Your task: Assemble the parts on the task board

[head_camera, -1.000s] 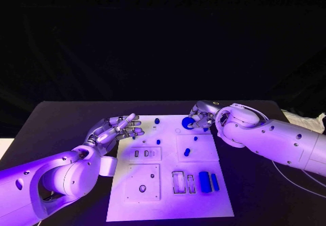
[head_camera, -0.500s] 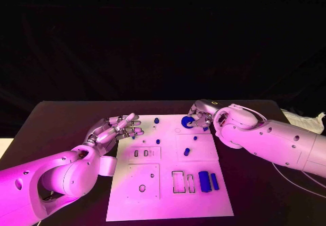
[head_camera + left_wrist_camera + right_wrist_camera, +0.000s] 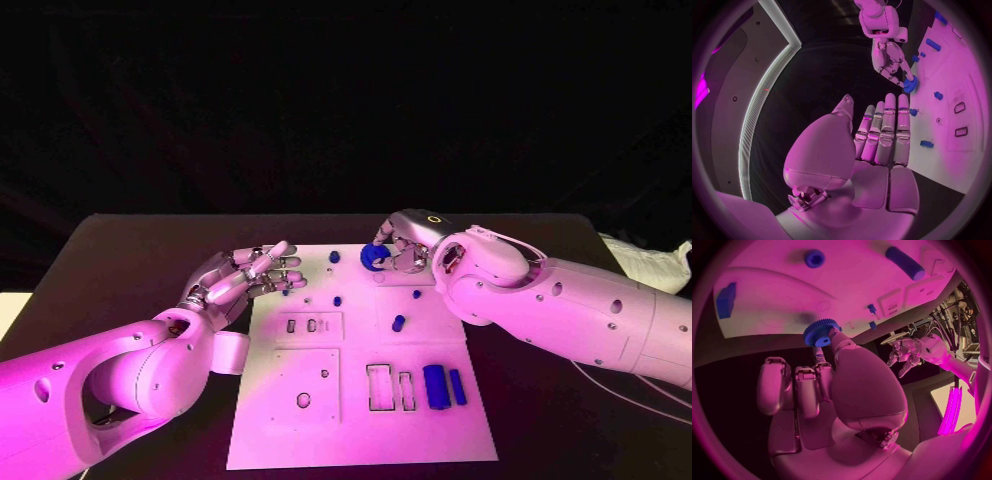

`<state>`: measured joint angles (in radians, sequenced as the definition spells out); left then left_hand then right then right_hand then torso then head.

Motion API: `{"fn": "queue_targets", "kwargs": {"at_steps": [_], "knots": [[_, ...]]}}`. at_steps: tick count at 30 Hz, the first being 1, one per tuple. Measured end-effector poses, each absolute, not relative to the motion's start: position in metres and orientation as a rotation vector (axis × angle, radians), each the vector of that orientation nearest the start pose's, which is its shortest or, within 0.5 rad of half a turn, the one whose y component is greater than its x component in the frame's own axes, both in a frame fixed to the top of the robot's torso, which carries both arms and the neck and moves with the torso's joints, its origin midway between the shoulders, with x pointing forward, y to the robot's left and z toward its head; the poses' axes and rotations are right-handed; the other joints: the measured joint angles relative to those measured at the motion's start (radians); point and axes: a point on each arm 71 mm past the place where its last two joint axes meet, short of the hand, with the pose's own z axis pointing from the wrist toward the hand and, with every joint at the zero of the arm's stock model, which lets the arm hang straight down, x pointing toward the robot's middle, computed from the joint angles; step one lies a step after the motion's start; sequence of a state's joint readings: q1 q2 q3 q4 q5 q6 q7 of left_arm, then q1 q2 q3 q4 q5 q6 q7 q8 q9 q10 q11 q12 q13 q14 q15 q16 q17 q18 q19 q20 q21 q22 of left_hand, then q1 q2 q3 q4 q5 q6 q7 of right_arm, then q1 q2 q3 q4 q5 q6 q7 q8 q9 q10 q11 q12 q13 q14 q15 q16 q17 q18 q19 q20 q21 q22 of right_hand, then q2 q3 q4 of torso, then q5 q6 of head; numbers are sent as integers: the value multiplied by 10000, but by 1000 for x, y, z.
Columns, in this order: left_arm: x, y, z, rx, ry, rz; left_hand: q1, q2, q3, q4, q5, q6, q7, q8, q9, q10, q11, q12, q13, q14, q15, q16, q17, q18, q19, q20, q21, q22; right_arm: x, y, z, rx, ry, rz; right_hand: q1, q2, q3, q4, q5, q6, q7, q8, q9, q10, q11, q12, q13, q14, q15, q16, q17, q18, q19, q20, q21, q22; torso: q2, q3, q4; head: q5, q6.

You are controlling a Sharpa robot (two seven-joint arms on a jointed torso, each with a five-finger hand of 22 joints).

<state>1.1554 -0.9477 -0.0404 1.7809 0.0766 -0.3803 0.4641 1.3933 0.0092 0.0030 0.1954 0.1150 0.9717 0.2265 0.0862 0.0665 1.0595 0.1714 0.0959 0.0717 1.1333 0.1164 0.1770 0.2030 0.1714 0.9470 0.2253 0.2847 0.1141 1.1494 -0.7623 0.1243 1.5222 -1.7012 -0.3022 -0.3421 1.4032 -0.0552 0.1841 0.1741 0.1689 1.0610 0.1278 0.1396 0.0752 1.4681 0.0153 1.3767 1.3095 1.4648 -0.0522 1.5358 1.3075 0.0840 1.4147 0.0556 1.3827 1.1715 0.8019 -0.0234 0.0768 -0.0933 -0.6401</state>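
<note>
**Right hand holds a blue gear over the far end of the board**

The black worktop (image 3: 130, 250) carries the white task board (image 3: 361, 400), which lies lengthwise in the middle, running away from the robot.

The right arm (image 3: 577, 310) reaches in across the board's far right corner. Its right hand (image 3: 404, 245) pinches a blue toothed gear (image 3: 375, 257) between thumb and fingertips; in the right wrist view the gear (image 3: 821, 333) sits at the tips of the fingers (image 3: 832, 337), above the white board surface.

The left arm (image 3: 101, 375) lies along the board's left side. The left hand (image 3: 245, 278) hovers at the board's left edge, holding nothing, its fingers (image 3: 887, 125) straight and side by side with the thumb set apart.

On the board's near right part, two blue bars (image 3: 444, 386) lie side by side, just right of two empty rectangular slots (image 3: 387, 387). A small blue peg (image 3: 398, 323) stands near the board's middle, and smaller blue parts (image 3: 335, 300) dot the far half, one (image 3: 333, 257) close beside the held gear. Left of the slots is a square panel with an oval hole (image 3: 303, 400).
</note>
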Motion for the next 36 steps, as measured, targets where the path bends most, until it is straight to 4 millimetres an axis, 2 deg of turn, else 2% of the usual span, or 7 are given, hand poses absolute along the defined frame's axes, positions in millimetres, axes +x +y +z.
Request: {"fn": "queue_targets", "kwargs": {"at_steps": [7, 13, 20, 29, 32, 35, 36], "knots": [[432, 190, -175, -11998, 13997, -16629, 0, 0, 0, 0, 0, 0, 0, 0, 0, 0, 0, 0, 0, 0, 0, 0, -1, 0, 0, 0, 0, 0, 496, -136, -145, -1804, 15156, 5242, -14, 14, 13, 12, 21, 2, 2, 0, -4, 0, 1, 0, 1, 0, 1, 0, 0, 0, 0, 0, 0, 5, -3, -8, 9, 29, 2], [432, 189, -175, -11991, 14008, -16657, 0, 0, 0, 0, 0, 0, 0, 0, 0, 0, 0, 0, 0, 0, 0, 0, -1, -1, 0, 0, 0, 1, 497, -113, -155, -2085, 15337, 5348, -42, 42, 14, 13, 73, 2, 2, -13, -12, 1, 2, -53, 3, 0, 1, 0, -1, 0, 0, 0, 0, 4, 6, -2, 11, 66, 3], [433, 188, -176, -11991, 14013, -16663, 39, 39, 0, 0, 0, 0, 0, 0, 0, 0, 0, 0, 0, 0, 0, 0, 10, 0, 0, 0, 0, -11, 499, -102, -161, -2244, 15434, 5299, -68, 68, 95, 11, 73, 2, 2, -73, -18, 1, 4, -67, 6, 0, 2, 0, -1, 0, -1, 0, 0, 3, 15, 7, 12, 123, -39], [434, 186, -176, -11984, 14038, -16704, 39, 39, 0, 1, 0, 0, 0, 1, 1, 0, 0, 0, 1, 0, 0, 1, 12, -1, 0, 0, 1, -12, 502, -95, -163, -2334, 15403, 5212, -82, 81, 122, -12, 71, 2, 2, -98, -18, 6, 10, -67, 10, 0, 2, 0, 6, 1, -1, 0, 0, 19, 15, 11, -16, 150, -67], [434, 186, -176, -11984, 14042, -16709, 39, 39, 0, 1, 0, 0, 0, 1, 0, 0, 0, 0, 0, 0, 0, 1, 12, 0, 0, 0, 1, -12, 502, -94, -164, -2355, 15402, 5206, -85, 79, 123, -13, 71, 2, 3, -266, -18, 4, 13, -71, 12, 0, 3, -1, 6, 1, -1, 0, 0, 27, 15, 16, -20, 151, -76], [434, 186, -176, -11986, 14046, -16711, 39, 39, 0, 1, 0, 0, 0, 1, 0, 0, 0, 0, 0, 1, 0, 1, 11, -1, 0, 0, 1, -12, 503, -93, -165, -2367, 15427, 5180, -466, -8, 30, 80, 72, -42, -24, -498, 5, -19, 171, -158, -10, 25, 90, -1, 6, 2, -12, 11, 0, 27, 15, 16, -20, 151, -84], [434, 186, -176, -11986, 14047, -16711, 39, 39, 0, 1, 0, 0, 0, 1, 1, 0, 0, 0, 0, 0, 0, 1, 11, 0, 0, 0, 1, -11, 503, -93, -166, -2365, 15439, 5163, -606, -48, -24, 134, 74, -131, -1, -563, 115, -22, 201, -203, -14, 16, 130, -1, 6, 1, -50, 50, -1, 26, 15, 16, -20, 151, -87]]}}
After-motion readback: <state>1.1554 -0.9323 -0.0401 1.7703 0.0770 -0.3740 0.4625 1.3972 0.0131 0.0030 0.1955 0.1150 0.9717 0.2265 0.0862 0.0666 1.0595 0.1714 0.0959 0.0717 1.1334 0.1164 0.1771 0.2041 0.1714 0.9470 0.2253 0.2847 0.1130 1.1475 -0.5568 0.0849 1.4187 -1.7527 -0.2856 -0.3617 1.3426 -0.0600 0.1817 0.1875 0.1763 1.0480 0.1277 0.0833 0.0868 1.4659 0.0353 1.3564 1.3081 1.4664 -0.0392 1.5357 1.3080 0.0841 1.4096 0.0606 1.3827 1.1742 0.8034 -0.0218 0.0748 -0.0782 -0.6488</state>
